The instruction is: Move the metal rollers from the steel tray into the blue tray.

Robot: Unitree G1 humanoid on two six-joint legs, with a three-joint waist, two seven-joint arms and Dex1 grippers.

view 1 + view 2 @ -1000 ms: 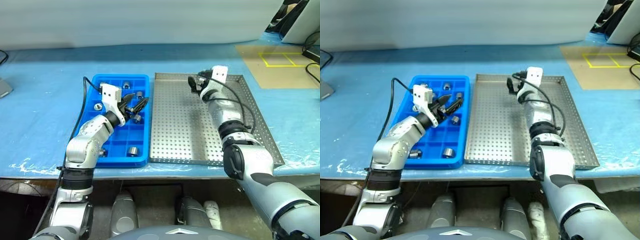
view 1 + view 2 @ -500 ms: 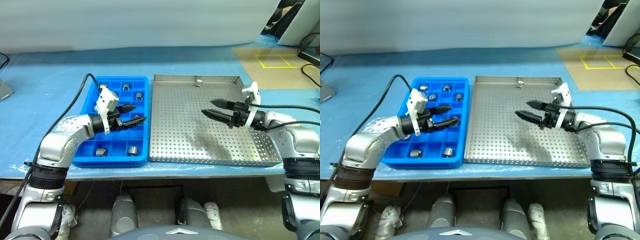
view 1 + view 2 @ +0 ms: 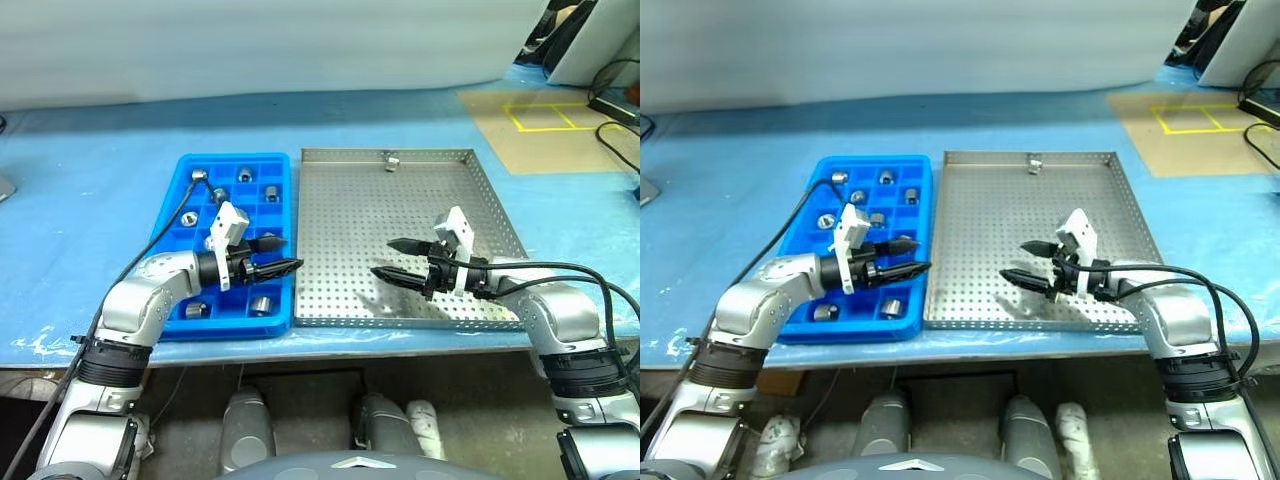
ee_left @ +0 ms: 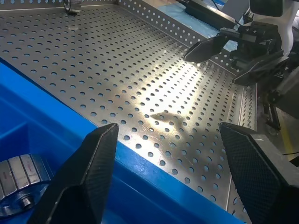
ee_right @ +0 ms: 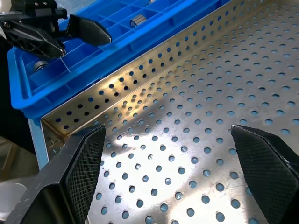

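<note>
The steel tray [image 3: 400, 210] lies right of the blue tray [image 3: 230, 327] on the table. One metal roller [image 3: 391, 161] stands against the steel tray's far rim, also visible as the roller [image 4: 72, 5]. Several rollers sit in blue compartments, such as one [image 3: 244, 174] at the back and one [image 3: 262, 303] near the front. My left gripper [image 3: 287, 255] hangs open and empty over the blue tray's right rim, pointing right. My right gripper [image 3: 384, 258] is open and empty above the steel tray's near part, pointing left. The two grippers face each other.
A blue sheet covers the table. At the back right lies a brown board [image 3: 540, 125] with yellow tape squares, and dark cables [image 3: 615, 100] beside it. My left arm's black cable [image 3: 175, 225] loops over the blue tray's left side. The table's front edge runs just below both trays.
My right gripper drew back from the steel tray's far rim to its near part and turned leftward. The left gripper pulled back slightly and turned rightward. Both stayed open.
</note>
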